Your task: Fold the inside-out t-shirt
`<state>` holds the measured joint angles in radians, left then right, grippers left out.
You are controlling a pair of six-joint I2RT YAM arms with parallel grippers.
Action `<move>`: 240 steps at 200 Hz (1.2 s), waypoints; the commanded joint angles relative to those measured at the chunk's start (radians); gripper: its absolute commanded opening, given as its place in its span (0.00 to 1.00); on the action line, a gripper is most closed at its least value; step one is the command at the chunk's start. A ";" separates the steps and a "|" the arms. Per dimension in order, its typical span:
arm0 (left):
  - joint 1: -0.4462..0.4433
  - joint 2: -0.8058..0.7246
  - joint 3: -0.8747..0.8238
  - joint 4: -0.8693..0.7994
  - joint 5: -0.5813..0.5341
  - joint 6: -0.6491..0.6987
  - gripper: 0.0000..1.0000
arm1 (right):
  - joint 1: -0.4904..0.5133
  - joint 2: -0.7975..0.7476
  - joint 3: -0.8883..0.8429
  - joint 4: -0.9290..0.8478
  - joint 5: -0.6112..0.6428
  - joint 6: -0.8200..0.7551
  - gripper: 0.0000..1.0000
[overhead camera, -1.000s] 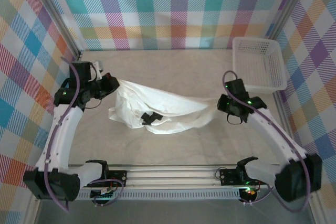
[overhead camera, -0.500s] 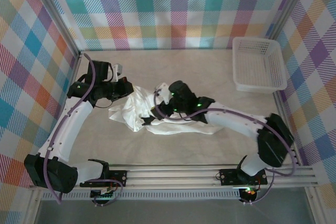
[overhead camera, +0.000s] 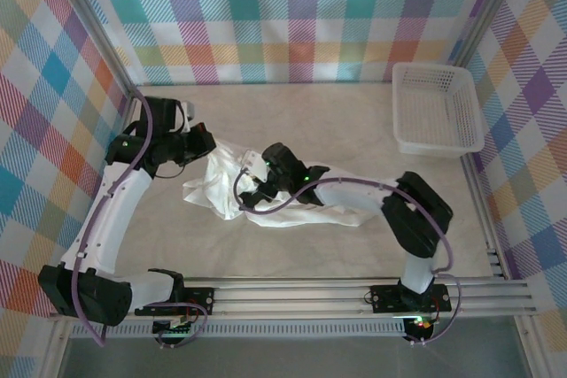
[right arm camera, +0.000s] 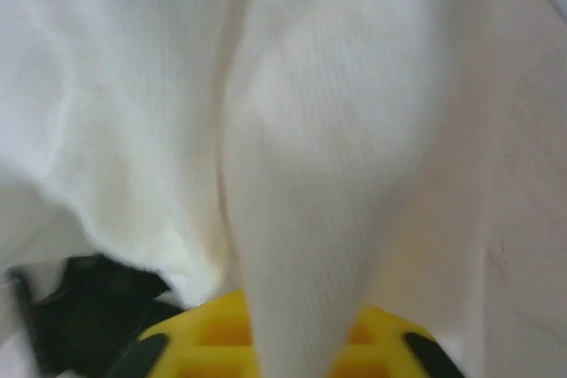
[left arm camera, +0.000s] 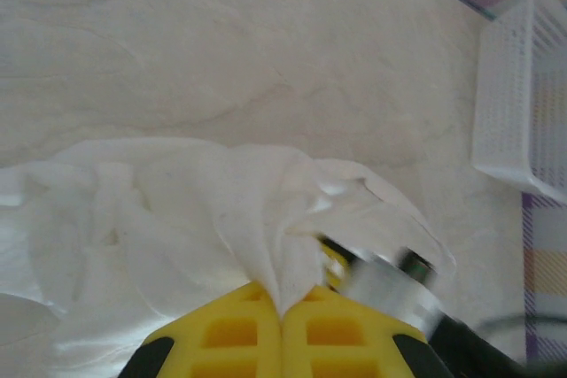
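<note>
Inside-out t-shirt [overhead camera: 221,185], a plain white short-sleeved one of thin soft cloth, is lying bunched and creased across the middle of the pale marbled table [overhead camera: 354,112], a little beyond the rail carrying the 2 arm bases. Its small dark patch [overhead camera: 248,201] is showing near the front edge of the heap. The right gripper [overhead camera: 252,190] is reaching across the cloth from the right and is sitting just beside that patch; in the right wrist view its yellow jaws are pressing together on a hanging fold of the shirt [right arm camera: 301,130], with the patch [right arm camera: 71,307] lying to their lower left. Farther back and to the left, the left gripper [overhead camera: 205,143] is pinching the shirt's upper left end; in the left wrist view its yellow jaws [left arm camera: 282,303] are closing tight on a peak of gathered cloth [left arm camera: 177,210]. A rigid white plastic mesh basket [overhead camera: 438,143] is standing well apart in the far right corner, against the colourful plaid wall [overhead camera: 292,15].
</note>
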<state>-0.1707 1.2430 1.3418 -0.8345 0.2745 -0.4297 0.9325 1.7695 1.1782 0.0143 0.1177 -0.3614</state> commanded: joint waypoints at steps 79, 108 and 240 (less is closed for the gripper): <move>0.036 0.184 0.094 0.176 -0.087 0.194 0.56 | -0.265 -0.430 -0.128 0.115 -0.732 0.728 0.00; -0.027 -0.023 -0.069 0.227 0.099 0.203 0.62 | -0.292 -0.389 -0.106 0.108 -0.758 0.754 0.00; -0.382 0.003 -0.459 0.645 -0.013 0.252 0.22 | -0.299 -0.306 -0.042 0.051 -0.803 0.812 0.00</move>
<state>-0.5495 1.2545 0.8745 -0.3279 0.3279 -0.1635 0.6395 1.4487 1.0908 0.0807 -0.6640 0.4423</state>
